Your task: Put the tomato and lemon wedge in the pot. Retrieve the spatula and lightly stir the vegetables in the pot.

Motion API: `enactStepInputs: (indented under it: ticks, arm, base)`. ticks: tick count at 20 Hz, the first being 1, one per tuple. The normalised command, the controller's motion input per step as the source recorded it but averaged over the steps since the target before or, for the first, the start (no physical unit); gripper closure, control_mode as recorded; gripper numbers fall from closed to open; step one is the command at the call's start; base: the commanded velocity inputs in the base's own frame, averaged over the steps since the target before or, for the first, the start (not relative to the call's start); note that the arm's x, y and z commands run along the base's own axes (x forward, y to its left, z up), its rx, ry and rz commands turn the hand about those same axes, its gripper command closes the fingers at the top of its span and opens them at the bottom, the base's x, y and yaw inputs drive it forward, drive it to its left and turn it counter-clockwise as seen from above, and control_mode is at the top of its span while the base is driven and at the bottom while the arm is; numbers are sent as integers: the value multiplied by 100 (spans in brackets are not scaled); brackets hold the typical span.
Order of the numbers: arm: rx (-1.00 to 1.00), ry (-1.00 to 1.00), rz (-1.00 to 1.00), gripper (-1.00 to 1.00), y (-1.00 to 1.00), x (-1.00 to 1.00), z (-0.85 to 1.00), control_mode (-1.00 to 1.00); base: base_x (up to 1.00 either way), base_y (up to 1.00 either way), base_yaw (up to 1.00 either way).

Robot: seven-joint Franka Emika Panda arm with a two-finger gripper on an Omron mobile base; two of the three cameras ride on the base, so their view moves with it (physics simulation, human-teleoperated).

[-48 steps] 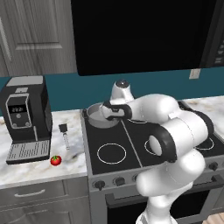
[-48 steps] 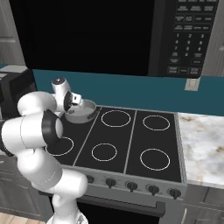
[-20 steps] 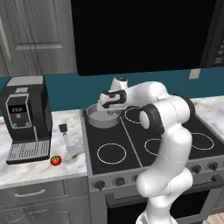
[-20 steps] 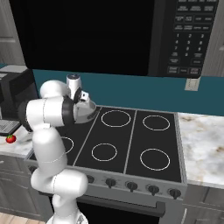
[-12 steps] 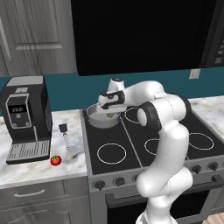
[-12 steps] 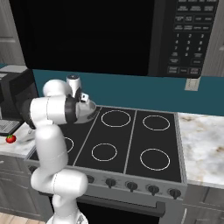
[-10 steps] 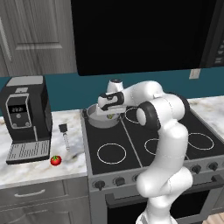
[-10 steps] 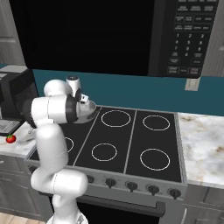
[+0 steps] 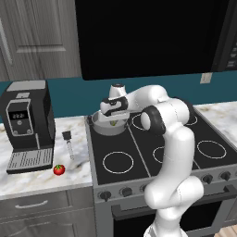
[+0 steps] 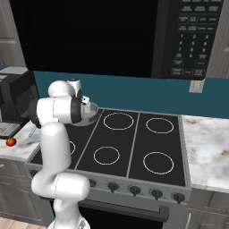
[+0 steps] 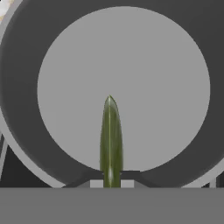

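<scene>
Poised over the pot (image 9: 109,125), at the back left corner of the stove top (image 9: 152,152), with the gripper (image 9: 114,121) pinched thinly on the lemon wedge (image 11: 110,140). Seen edge-on from the hand view: a narrow green-yellow sliver rising between the fingers, bare pot floor behind it, rim all around. Probably about to release. Main risk, judged from that thin hold: wedge sticking to one finger pad on opening, or tipping as it falls and skidding toward the wall rather than settling flat. Height above the floor not readable here, so a bounce cannot be ruled out. Second risk: hand hanging close to the near rim in the left base view, so a careless retreat could clip it and shove the pot off its burner. Still waiting on the counter (image 9: 41,173): the tomato (image 9: 59,170), near the front edge, just by the front right corner of the coffee machine (image 9: 27,125); round, so likely to roll off if nudged during the reach. Further back on the counter, beside the stove's left edge, the spatula (image 9: 69,143), slim and easy to mis-grip.
</scene>
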Motion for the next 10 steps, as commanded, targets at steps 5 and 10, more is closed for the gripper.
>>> enactStepInputs:
  ticks: [5,10]
  arm:
    - [0,4,0,100,0,26,0,-100]
    - [0,6,0,100,0,15,-19,-100]
  base:
    - [0,0,0]
    - [0,0,0]
